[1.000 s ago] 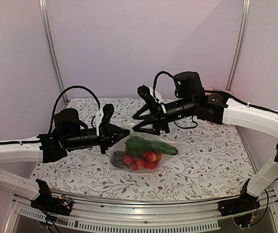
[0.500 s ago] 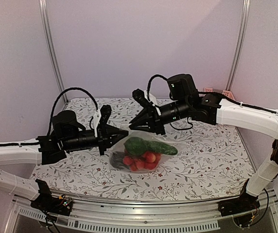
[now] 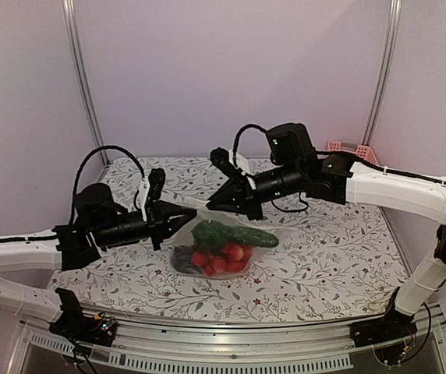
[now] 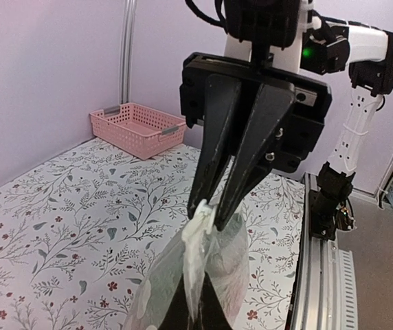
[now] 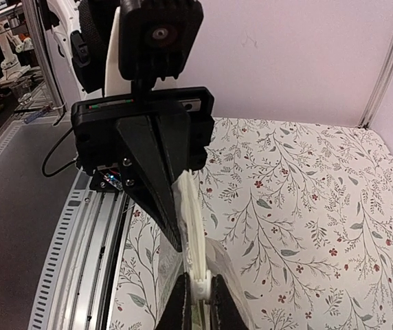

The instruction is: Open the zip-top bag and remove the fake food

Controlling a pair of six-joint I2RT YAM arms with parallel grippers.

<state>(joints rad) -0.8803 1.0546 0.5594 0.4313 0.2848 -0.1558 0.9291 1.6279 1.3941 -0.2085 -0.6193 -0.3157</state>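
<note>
The clear zip-top bag [image 3: 207, 234] hangs above the table between both grippers. The fake food sags in its bottom: red pieces [image 3: 221, 262] under dark green ones [image 3: 231, 234]. My left gripper [image 3: 195, 212] is shut on the bag's top edge from the left. My right gripper [image 3: 210, 206] is shut on it from the right, tip to tip with the left. In the right wrist view my right gripper [image 5: 202, 304] pinches the white zip strip [image 5: 198, 227]. In the left wrist view my left gripper [image 4: 195, 308] holds the strip [image 4: 200, 237], its tips dim behind plastic.
A pink slatted basket [image 3: 348, 148] stands at the back right corner, also seen in the left wrist view [image 4: 138, 127]. The floral tablecloth [image 3: 324, 257] covers the table. Metal frame posts [image 3: 83, 78] rise at the back corners.
My right gripper has closed on the bag's zip strip. Both arms and the bag have shifted a little to the left.
</note>
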